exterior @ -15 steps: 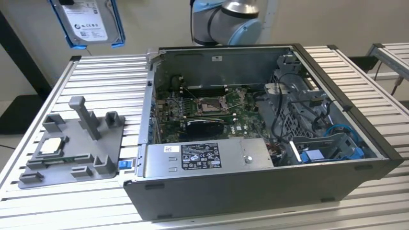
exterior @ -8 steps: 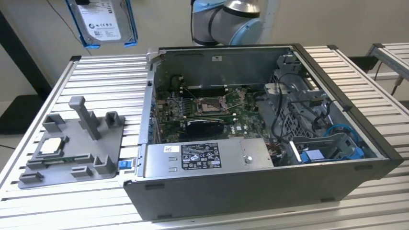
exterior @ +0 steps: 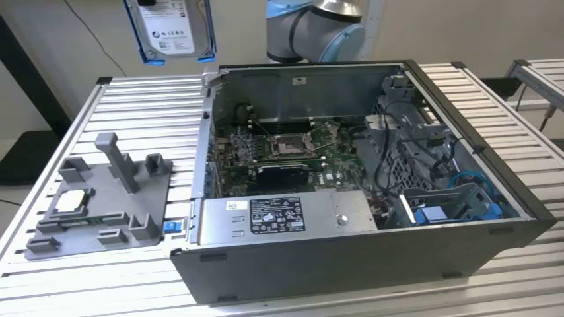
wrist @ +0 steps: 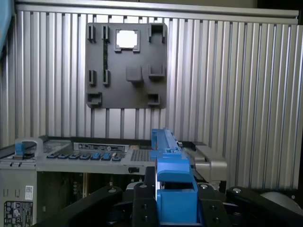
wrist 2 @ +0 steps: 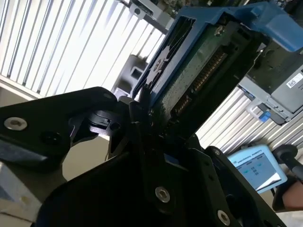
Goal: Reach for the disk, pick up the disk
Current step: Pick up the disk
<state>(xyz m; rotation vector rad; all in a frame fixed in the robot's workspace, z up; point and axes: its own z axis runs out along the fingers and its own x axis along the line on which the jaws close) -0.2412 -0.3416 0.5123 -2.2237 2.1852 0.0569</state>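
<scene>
Exterior view, from its left to its right: I see a grey fixture tray (exterior: 119,228) lying on the slatted bench (exterior: 150,105), with a small square silver chip (exterior: 70,201) seated in one of its pockets. Above the far edge of the bench, the disk (exterior: 169,30) hangs upright in the air, well clear of every surface, its white label facing the camera and its blue carrier framing it. Just beside it is the arm (exterior: 313,30). Next comes the open computer case (exterior: 352,267). It holds a motherboard (exterior: 273,155) on its floor, a labelled power supply (exterior: 273,214) along the near wall, dark cables (exterior: 387,158), and a blue part (exterior: 432,214) in the drive cage at the near corner on the exterior view's right.

In the second wrist view, the claw (wrist 2: 147,116) is clamped on the lower edge of the disk (wrist 2: 199,61).
</scene>
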